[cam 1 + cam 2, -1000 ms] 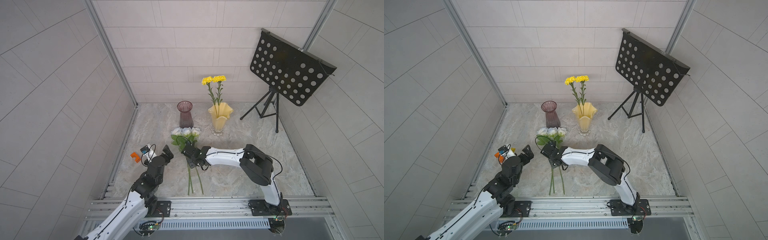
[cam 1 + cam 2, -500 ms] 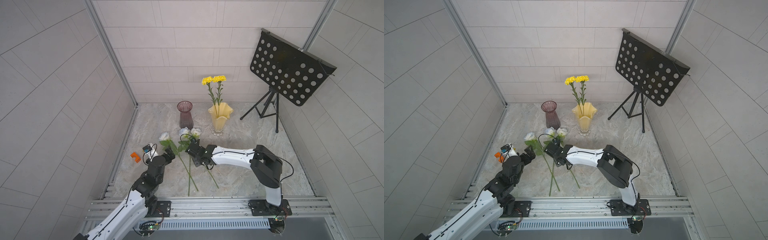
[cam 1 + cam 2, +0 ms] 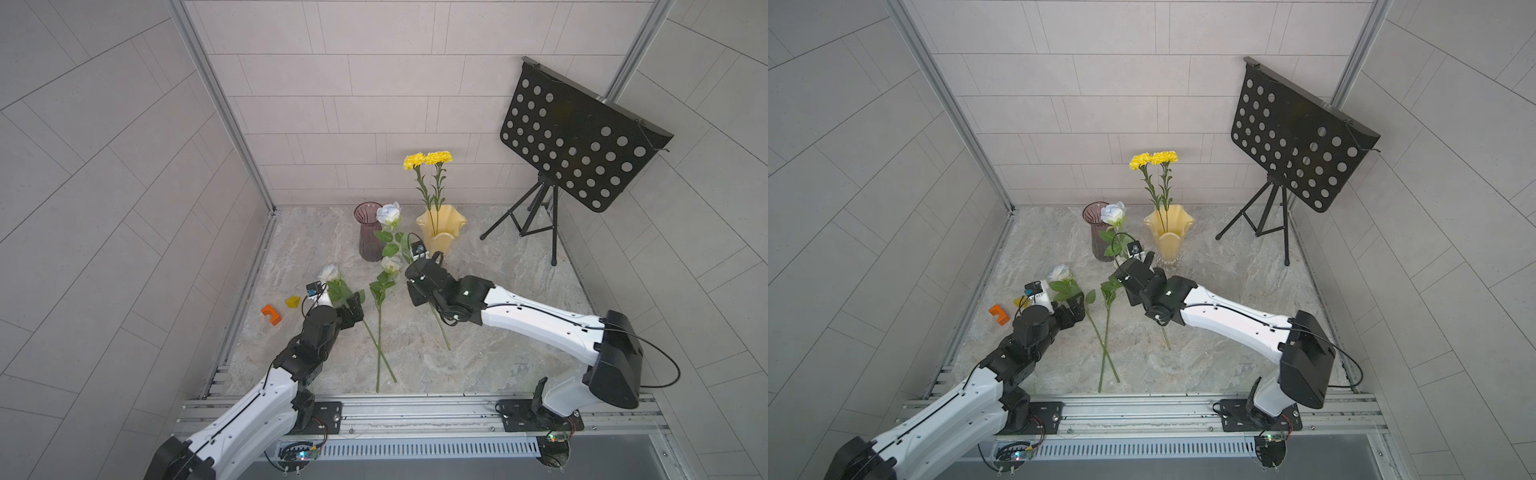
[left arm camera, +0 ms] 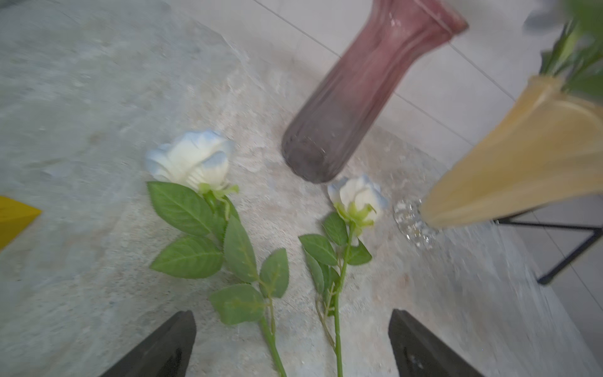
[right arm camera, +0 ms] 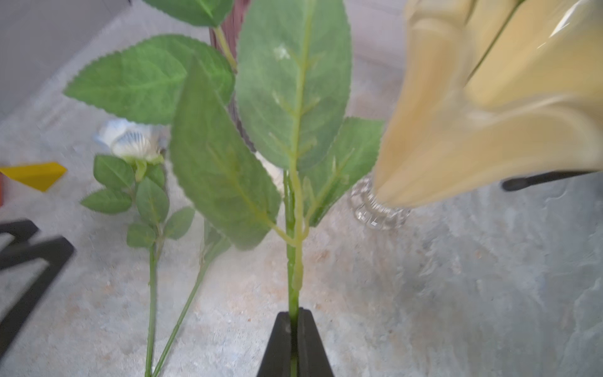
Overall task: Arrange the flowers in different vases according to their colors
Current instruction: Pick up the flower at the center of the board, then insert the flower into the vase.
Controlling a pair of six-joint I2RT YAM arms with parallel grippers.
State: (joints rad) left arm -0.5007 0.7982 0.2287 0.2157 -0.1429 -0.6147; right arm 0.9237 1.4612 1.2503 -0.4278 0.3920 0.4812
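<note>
On the marbled tabletop (image 3: 511, 257), two white roses (image 3: 380, 286) lie crossed at seven o'clock. The purple vase (image 3: 370, 237) and yellow vase (image 3: 440, 232) stand at twelve, two blocks (image 3: 271, 314) at nine.

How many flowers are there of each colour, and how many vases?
White roses: 3
Yellow flowers: 2
Vases: 2
Total: 7

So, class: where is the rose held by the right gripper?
In both top views the held white rose is lifted mid-table, bloom between the purple vase and yellow vase.
</note>
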